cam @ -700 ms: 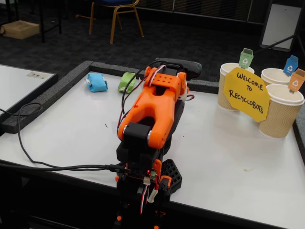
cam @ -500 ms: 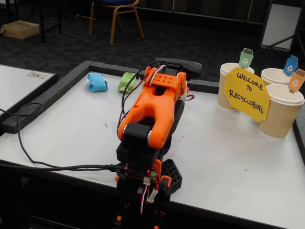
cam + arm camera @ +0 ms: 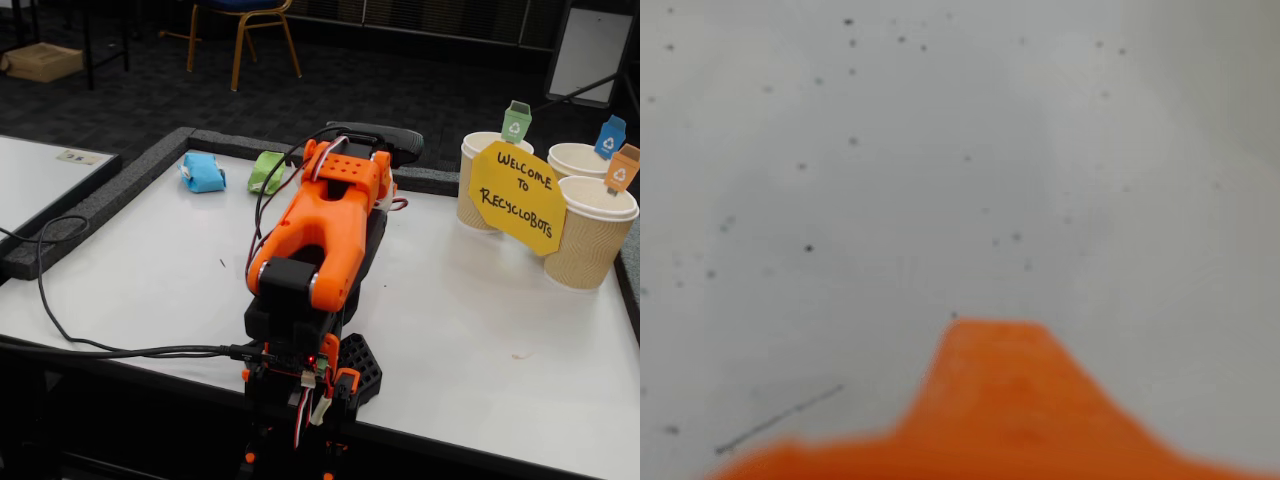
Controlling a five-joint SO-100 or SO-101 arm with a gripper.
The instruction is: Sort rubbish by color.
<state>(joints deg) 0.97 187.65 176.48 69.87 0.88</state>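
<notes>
The orange arm [image 3: 325,225] is folded low over the white bench [image 3: 470,330], and it points away from the camera in the fixed view. Its tool is hidden behind the arm's own body there. In the wrist view only a blurred orange part of the tool [image 3: 990,400] shows at the bottom edge, over the bare speckled bench surface [image 3: 940,150], so I cannot tell if the tool is wide or narrow, and nothing is seen in it.

The light blue wad [image 3: 203,172] lies on the bench near the far left edge. The green wad [image 3: 266,172] lies just beside it on the right, close to the arm's front end; the arm hides part of it. The orange wad is not visible in either view; perhaps the arm covers it.

At the far right of the bench stand three paper cups [image 3: 590,235], close together, each with a small coloured tag on the rim. A yellow sign [image 3: 517,197] leans in front of them. A black cable [image 3: 70,320] runs over the bench's left side to the arm's base.
</notes>
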